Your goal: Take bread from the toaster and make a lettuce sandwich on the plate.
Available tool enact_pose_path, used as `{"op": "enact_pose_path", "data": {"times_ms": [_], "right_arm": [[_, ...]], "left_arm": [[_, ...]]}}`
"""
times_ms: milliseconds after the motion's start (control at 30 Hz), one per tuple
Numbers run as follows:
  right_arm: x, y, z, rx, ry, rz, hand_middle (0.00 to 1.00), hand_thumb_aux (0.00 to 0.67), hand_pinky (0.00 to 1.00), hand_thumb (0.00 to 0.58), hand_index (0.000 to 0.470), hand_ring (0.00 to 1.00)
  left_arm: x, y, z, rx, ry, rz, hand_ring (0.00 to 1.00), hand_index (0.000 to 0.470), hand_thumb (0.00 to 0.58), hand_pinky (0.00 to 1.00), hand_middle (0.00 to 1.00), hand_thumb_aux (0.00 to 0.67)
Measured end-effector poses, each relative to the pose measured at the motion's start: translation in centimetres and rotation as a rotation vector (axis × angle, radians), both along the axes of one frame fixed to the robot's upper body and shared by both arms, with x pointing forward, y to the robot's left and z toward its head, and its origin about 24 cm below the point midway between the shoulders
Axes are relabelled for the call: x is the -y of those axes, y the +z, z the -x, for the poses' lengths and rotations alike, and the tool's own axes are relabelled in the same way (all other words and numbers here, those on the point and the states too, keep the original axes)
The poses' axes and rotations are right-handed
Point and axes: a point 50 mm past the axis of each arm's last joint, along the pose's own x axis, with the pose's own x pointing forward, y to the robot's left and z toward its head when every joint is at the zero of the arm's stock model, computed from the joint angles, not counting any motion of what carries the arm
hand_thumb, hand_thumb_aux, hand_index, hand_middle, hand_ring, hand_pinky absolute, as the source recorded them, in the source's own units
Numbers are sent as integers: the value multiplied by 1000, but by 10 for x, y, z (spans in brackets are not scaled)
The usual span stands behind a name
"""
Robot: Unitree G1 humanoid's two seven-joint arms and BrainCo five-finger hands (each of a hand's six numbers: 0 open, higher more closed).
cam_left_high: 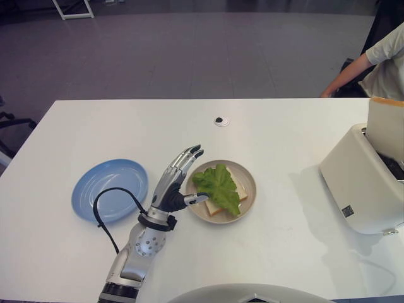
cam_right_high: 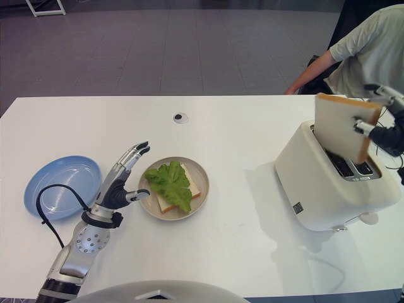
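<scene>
Main risk: the right hand (cam_right_high: 386,129) pinches the top slice (cam_right_high: 341,126) only along its upper right edge, so the slice could slip, tear or swing on the way across. It is tilted over the toaster (cam_right_high: 328,183) at the table's (cam_right_high: 252,252) right edge, its lower corner at or just above the slot; whether it has cleared cannot be told, and a snag there could jolt the toaster. Second risk: the lettuce (cam_right_high: 172,183) lies loose on the lower slice (cam_right_high: 190,182) and overhangs its front side, so a hard or off-centre placement could push it off. Third: the left hand (cam_right_high: 120,183), spread and holding nothing, stands just beside the plate's (cam_right_high: 205,189) left rim and could knock it. The plate sits near the table's middle, toward the front edge, well apart from the right hand. A blue plate (cam_right_high: 60,183) lies toward the left edge.
</scene>
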Motion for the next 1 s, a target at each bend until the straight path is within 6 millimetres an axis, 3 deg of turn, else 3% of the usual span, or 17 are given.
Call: {"op": "enact_pose_path", "data": {"times_ms": [167,267,433,567,667,800,1000], "right_arm": [[-13,29,3,143,136,-237,0,670,0,580,470,0],[-49,23,-3,89,340,-364,0,670,0,580,470,0],[-126,-11,-17,-147,704,-559,0,670,0,580,470,0],[-176,-49,-33,-366,839,-735,0,670,0,580,470,0],[-207,-90,-46,-548,835,-866,0,670,0,580,470,0],[-231,-129,-56,-671,784,-927,0,670,0,580,470,0],[-244,-148,-64,-699,768,-896,0,670,0,580,470,0]], "left_arm": [[0,-1,0,-2,1,-3,0,0,0,0,0,0],[-1,-2,-1,-6,5,-5,0,0,0,0,0,0],[-4,-3,-3,3,18,-19,0,0,0,0,0,0],[-6,2,-6,43,24,-39,0,0,0,0,0,0],[-8,6,-7,72,33,-41,0,0,0,0,0,0],[-9,9,-6,88,36,-43,0,0,0,0,0,0],[-8,11,-6,101,32,-49,0,0,0,0,0,0]]}}
